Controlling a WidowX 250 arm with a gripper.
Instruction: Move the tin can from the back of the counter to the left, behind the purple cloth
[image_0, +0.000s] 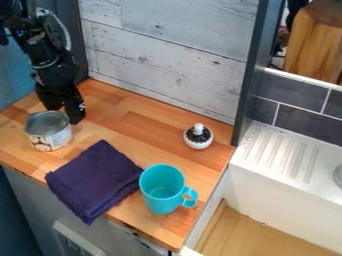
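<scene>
The black gripper (65, 111) hangs low at the upper left of the counter, directly behind an opened, empty-looking metal can (50, 137) with a pale printed label. Its fingers stand apart, the left one close to the can's back rim; whether they touch is unclear. A folded dark purple cloth (97, 180) lies in front of the can, to its right. Beside the cloth's right edge stands an upright turquoise mug (159, 200), its handle towards the right. A small white round object with a dark top and white knob (198, 136) sits farther back on the right.
The wooden counter (143, 130) ends at a front edge below the cloth and mug. A whitewashed plank wall (167, 55) runs behind it, with a dark upright post (252, 75) at its right end. Right of that is a white sink unit with a ridged drainboard (284, 152).
</scene>
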